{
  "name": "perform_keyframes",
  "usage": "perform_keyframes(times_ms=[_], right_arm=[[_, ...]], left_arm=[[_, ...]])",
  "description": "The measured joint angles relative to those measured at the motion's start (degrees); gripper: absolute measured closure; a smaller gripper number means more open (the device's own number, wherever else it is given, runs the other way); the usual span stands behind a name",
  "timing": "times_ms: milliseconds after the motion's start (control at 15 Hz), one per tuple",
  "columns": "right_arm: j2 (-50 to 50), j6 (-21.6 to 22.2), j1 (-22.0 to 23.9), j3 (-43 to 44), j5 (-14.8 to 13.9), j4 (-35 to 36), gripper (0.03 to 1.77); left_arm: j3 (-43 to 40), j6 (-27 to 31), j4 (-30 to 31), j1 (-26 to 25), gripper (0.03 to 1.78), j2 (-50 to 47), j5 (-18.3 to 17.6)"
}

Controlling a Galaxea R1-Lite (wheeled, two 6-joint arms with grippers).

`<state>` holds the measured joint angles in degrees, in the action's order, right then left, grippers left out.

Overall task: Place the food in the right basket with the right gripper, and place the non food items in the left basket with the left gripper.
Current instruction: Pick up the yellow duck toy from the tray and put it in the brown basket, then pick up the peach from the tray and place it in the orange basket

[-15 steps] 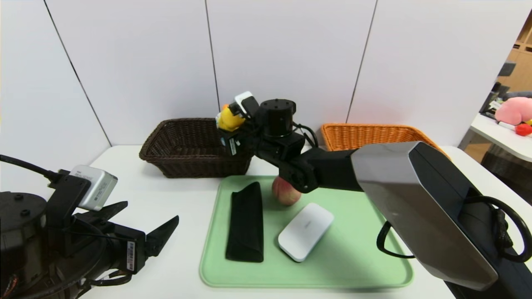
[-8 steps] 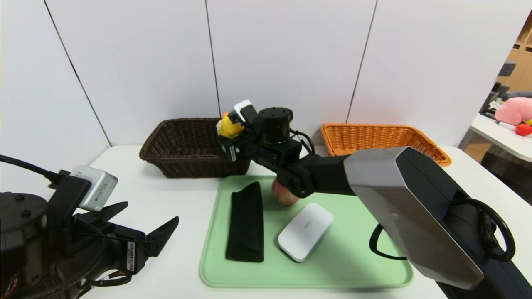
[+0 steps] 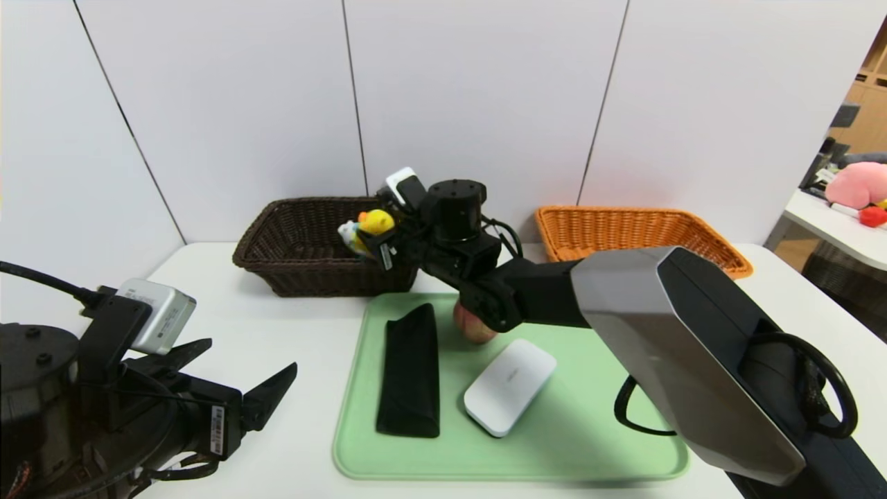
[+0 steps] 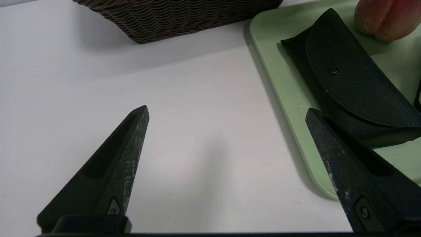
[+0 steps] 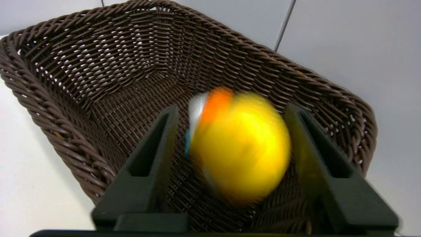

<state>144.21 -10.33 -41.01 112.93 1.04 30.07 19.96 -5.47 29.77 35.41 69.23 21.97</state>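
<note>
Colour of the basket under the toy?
Dark brown wicker basket, clearest in the right wrist view.

text: none legible | labels: too small to read

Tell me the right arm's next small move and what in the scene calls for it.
Probably draw the right gripper back from the brown basket. Its jaws stand apart, and the yellow toy, blurred, sits between them over the basket's inside, apparently dropping free. The peach, black case and white device wait on the green tray. The left gripper sits open over the table.
</note>
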Motion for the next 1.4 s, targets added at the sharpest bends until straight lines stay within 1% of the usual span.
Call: perform_keyframes(times_ms=[133, 333, 600, 800, 1000, 1400], right_arm=[[-0.1, 0.0, 0.0, 0.0, -0.1, 0.1, 0.50], [-0.5, -0.1, 0.1, 0.0, -0.6, 0.7, 0.37], [-2.3, -0.2, 0.1, -0.2, -1.9, 0.8, 0.26], [-6.0, -0.7, 0.1, -2.2, -2.6, 0.7, 0.20], [-11.8, -1.6, 0.2, -10.1, -2.4, 0.7, 0.17], [-26.9, -3.8, -0.1, -32.9, -2.0, 0.7, 0.13]], left_arm=[[0.0, 0.0, 0.0, 0.0, 0.12, 0.0, 0.1], [-0.1, 0.0, 0.0, 0.0, 0.12, 0.0, 0.2], [-0.1, -0.1, 0.1, -0.1, 0.12, -0.1, 0.2], [-0.1, -0.2, 0.1, -0.1, 0.12, -0.1, 0.2], [-0.3, -0.3, 0.1, -0.1, 0.12, -0.2, 0.2], [-0.1, -0.4, 0.1, 0.0, 0.12, -0.4, 0.0]])
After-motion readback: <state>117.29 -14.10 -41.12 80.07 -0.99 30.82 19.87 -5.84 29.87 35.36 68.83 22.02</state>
